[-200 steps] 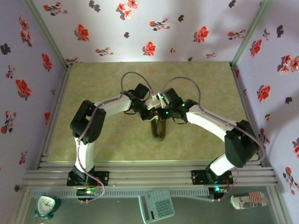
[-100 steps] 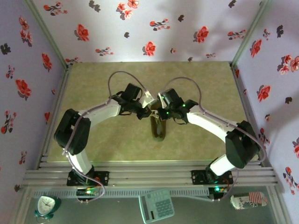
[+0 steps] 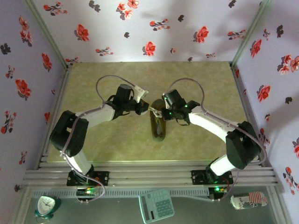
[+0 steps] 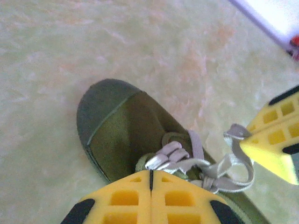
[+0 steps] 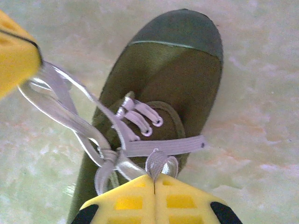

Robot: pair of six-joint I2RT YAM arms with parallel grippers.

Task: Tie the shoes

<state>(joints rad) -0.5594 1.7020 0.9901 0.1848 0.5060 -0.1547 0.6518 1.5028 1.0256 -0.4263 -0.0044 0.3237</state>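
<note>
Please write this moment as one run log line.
shoe on table; left gripper shut on lace; right gripper shut on lace

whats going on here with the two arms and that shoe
Two robot arms are working on the white laces of a small olive-green sneaker lying on the table. The left gripper and the right gripper are each shut on a loop of lace, with a loose knot between them. The bow isn't tight yet.
</note>
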